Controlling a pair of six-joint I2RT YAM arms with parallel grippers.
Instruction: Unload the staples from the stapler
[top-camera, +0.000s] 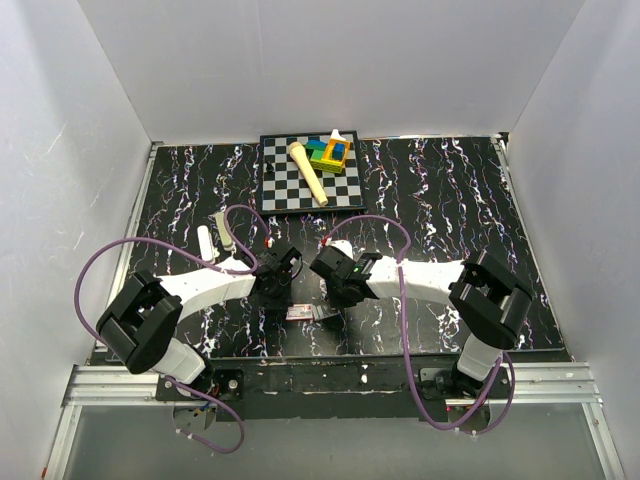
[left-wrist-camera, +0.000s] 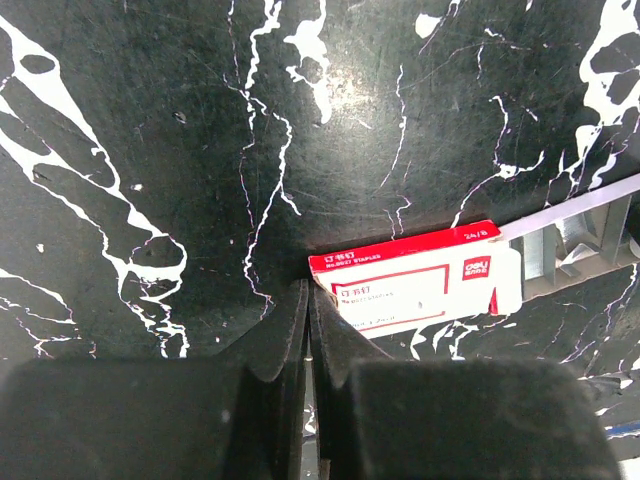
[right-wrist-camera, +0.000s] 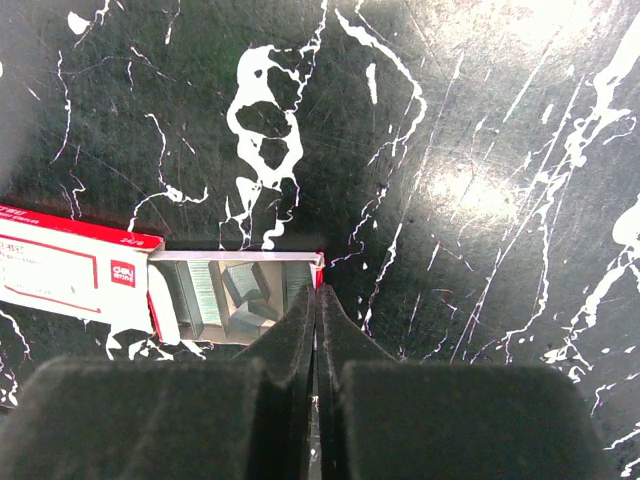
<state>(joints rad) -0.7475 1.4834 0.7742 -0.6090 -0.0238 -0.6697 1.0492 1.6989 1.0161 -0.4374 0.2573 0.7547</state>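
A small red-and-white staple box (left-wrist-camera: 415, 285) lies on the black marbled table, its inner tray (right-wrist-camera: 235, 295) slid out to one side. Several silvery strips of staples (right-wrist-camera: 200, 293) lie loose in that tray. My left gripper (left-wrist-camera: 308, 292) is shut, its tips at the closed end of the box. My right gripper (right-wrist-camera: 318, 292) is shut, its tips at the tray's outer end wall; I cannot tell whether it pinches it. In the top view the box (top-camera: 299, 313) lies between both grippers. No stapler shows plainly.
A chessboard (top-camera: 285, 195) at the back centre carries coloured blocks (top-camera: 330, 153) and a wooden pestle (top-camera: 308, 170). Two slim white objects (top-camera: 206, 241) lie at the left by the left arm. White walls close in three sides.
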